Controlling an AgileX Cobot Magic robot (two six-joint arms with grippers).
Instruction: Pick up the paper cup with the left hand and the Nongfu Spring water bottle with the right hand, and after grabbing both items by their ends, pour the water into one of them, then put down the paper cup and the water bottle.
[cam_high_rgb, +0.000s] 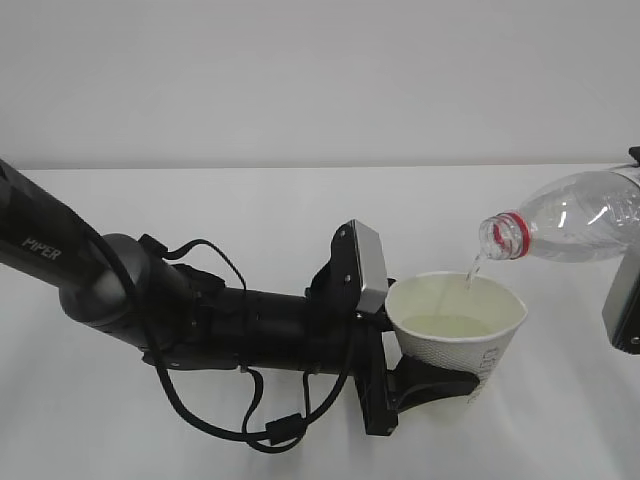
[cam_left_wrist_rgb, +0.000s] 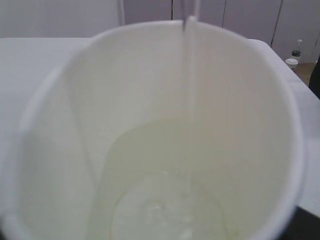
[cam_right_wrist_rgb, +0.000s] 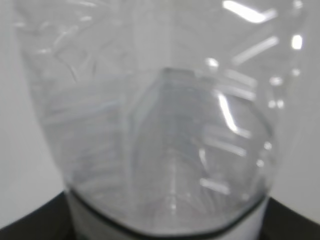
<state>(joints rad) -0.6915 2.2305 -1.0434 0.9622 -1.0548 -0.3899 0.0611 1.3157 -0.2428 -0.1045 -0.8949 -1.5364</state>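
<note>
Water (cam_high_rgb: 473, 268) streams from the tilted Nongfu Spring water bottle (cam_high_rgb: 575, 218), gripped by the right hand (cam_high_rgb: 625, 300), into the paper cup (cam_high_rgb: 457, 335), clamped by the left hand (cam_high_rgb: 432, 380).

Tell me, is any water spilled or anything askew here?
Nothing stands out. The tilted bottle sends a thin stream inside the cup, which the left hand holds upright. No water shows on the table.

At the left edge of the exterior view we read "PIPER" in white letters on the black left arm (cam_high_rgb: 40, 245). Print on the paper cup (cam_high_rgb: 487, 362) side is too small for us to read.
</note>
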